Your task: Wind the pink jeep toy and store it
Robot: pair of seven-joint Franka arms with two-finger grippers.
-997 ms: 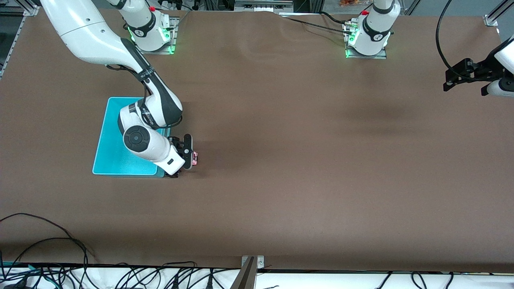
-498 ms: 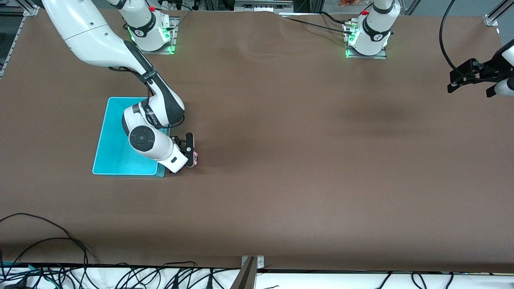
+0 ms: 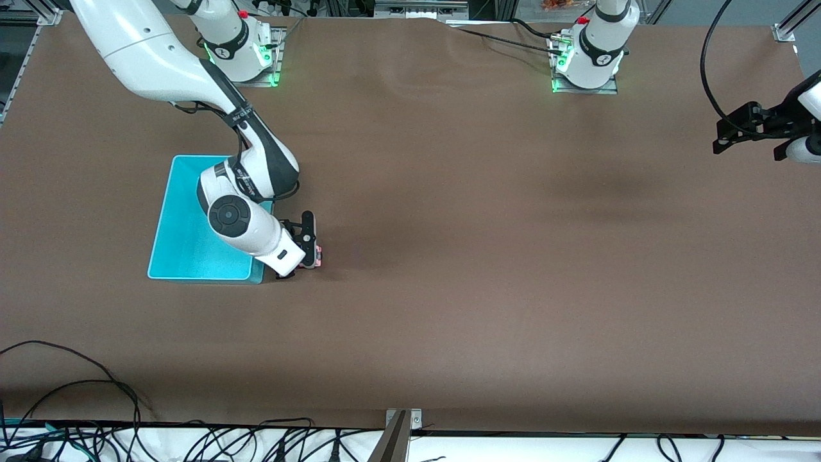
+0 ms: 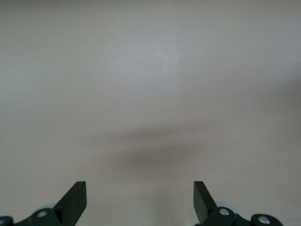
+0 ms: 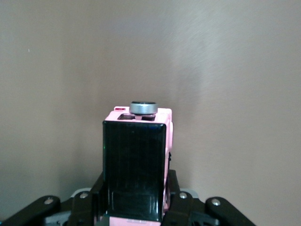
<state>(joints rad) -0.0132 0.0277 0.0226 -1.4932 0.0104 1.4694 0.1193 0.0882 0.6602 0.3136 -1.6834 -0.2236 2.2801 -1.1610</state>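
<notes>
The pink jeep toy (image 3: 313, 252), tiny with a black roof, sits between the fingers of my right gripper (image 3: 308, 251), low over the brown table right beside the turquoise bin (image 3: 186, 244) at the right arm's end. In the right wrist view the jeep (image 5: 136, 162) fills the space between the shut jaws, black roof toward the camera, a grey spare wheel at its tip. My left gripper (image 3: 737, 128) is open and empty, held in the air at the left arm's end of the table; its view shows only bare table between its fingertips (image 4: 75, 195).
The turquoise bin is a shallow open tray, partly covered by the right arm's wrist. Arm bases (image 3: 240, 51) stand along the table's edge farthest from the front camera. Cables (image 3: 77, 410) lie off the table's nearest edge.
My right gripper with the jeep has shifted slightly away from the bin, toward the table's middle. My left gripper has moved a little at the table's end.
</notes>
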